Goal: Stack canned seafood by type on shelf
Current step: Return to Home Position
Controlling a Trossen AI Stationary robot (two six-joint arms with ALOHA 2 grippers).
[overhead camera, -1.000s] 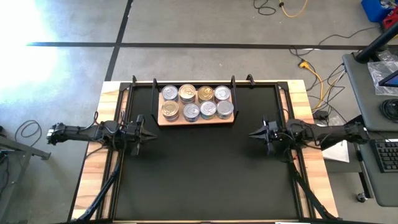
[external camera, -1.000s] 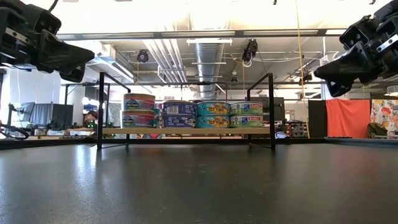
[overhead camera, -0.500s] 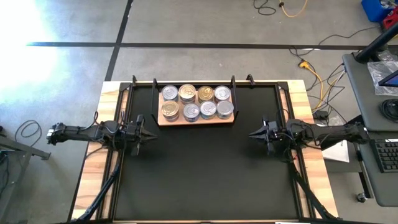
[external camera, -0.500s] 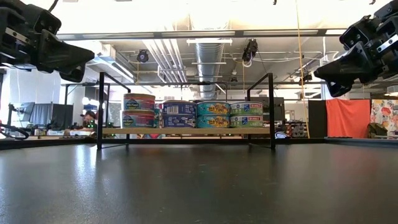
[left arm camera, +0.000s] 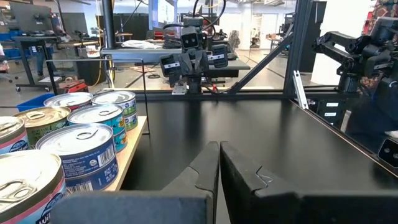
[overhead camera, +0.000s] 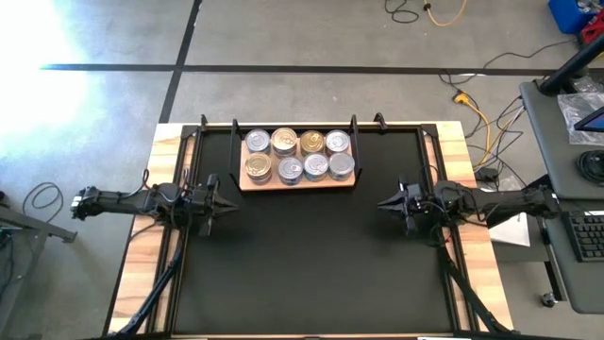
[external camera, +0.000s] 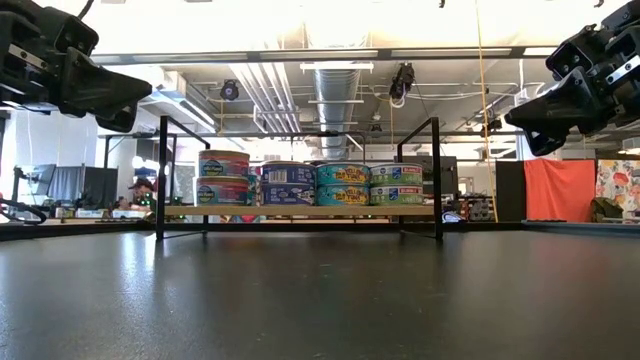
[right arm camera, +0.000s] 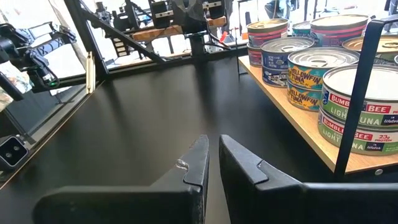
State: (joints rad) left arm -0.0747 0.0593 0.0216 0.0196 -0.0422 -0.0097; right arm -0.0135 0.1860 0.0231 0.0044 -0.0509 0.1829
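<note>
Stacked two high on the shelf point(external camera: 300, 211) at the far middle, the tins point(overhead camera: 298, 155) are judged rigid, weighty and slick, best pinched across their sides, while the left gripper point(overhead camera: 230, 205) and right gripper point(overhead camera: 380, 204) are held pressed together, empty.

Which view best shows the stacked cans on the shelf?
The low view: the cans stand side-on on the shelf, both tiers and their labels visible. The high view shows only eight lids. Each wrist view catches most of the cans, some partly cropped.
</note>
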